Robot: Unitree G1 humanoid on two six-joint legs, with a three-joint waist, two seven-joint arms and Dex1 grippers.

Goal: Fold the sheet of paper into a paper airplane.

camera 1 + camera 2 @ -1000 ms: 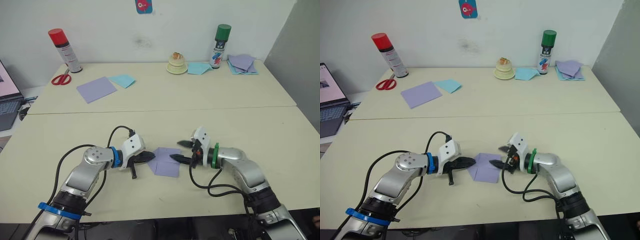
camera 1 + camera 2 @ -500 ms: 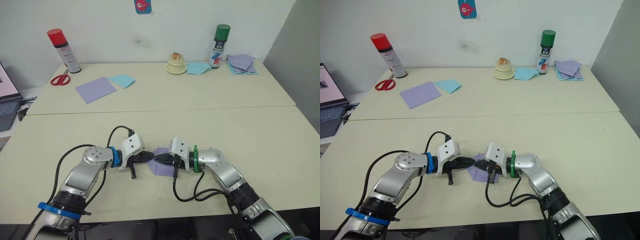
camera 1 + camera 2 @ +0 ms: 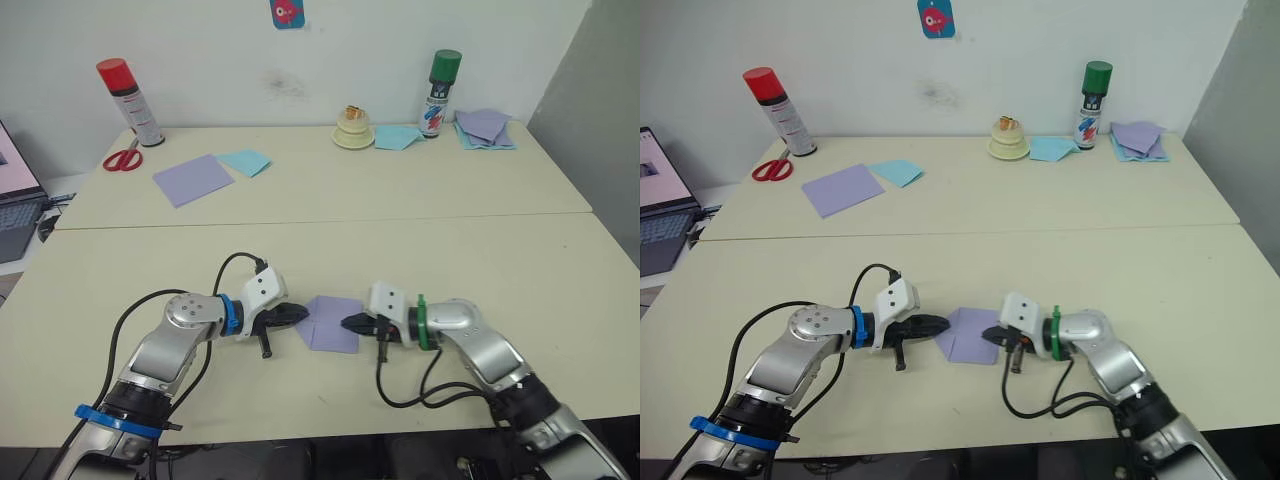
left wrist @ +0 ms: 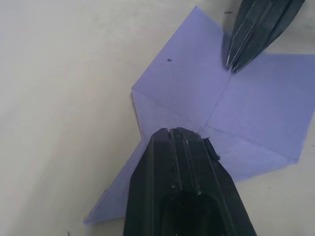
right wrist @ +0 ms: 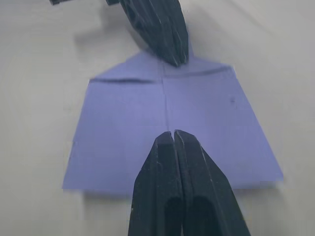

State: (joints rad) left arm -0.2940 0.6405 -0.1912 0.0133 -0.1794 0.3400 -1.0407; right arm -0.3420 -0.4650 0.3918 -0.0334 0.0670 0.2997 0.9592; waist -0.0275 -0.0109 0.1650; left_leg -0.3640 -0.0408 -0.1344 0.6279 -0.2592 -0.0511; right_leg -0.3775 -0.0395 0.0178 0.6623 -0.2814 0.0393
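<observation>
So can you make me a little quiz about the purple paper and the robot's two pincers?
1. True or false: the sheet of paper is already a finished airplane with wings.
2. Which pincer is shut with its tip at the paper's pointed end? A) left pincer B) right pincer
3. Fill in: far back on the table, the red scissors lie beside a spray can with a ____ cap.

Key:
1. False. It lies flat, with two corners folded in to a point and creases showing.
2. A. The right pincer, also shut, is at the opposite edge.
3. Red.
</observation>
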